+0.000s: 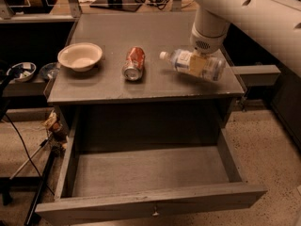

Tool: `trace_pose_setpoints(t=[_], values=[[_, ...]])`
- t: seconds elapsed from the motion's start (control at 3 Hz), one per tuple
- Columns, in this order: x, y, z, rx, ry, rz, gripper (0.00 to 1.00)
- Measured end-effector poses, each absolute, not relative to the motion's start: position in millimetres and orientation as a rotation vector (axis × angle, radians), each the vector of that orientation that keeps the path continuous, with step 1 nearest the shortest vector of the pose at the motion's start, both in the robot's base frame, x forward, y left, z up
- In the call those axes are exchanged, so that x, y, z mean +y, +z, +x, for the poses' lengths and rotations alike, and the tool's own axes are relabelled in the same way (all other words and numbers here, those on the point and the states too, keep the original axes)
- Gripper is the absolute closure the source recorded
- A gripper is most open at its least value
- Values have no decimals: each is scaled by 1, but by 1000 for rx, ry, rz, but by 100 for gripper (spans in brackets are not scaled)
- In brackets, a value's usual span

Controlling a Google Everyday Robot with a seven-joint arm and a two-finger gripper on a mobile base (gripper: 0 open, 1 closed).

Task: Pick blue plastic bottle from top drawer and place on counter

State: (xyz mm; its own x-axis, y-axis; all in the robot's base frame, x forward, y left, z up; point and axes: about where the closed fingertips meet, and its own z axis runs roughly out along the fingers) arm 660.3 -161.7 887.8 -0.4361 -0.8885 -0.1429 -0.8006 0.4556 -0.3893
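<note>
The blue plastic bottle (pixel 194 64) lies on its side, white cap pointing left, held just above the right part of the counter (pixel 141 41). My gripper (pixel 199 63) comes down from the white arm at the upper right and is shut on the bottle's middle. The top drawer (pixel 150 173) is pulled wide open below the counter, its grey bottom bare, with a small knob on the front panel.
A red-orange soda can (pixel 134 63) lies on its side at the counter's middle. A cream bowl (pixel 80 56) stands at the left. Small dishes (pixel 21 71) sit on a low shelf to the left. Cables and a stand are at the floor's left.
</note>
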Motion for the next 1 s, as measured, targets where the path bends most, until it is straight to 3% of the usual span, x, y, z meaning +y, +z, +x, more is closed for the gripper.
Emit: trace_pose_setpoints(t=[0.67, 1.0], values=[[-140, 858, 666, 2383, -268, -1507, 100], [-140, 858, 666, 2383, -268, -1507, 73]])
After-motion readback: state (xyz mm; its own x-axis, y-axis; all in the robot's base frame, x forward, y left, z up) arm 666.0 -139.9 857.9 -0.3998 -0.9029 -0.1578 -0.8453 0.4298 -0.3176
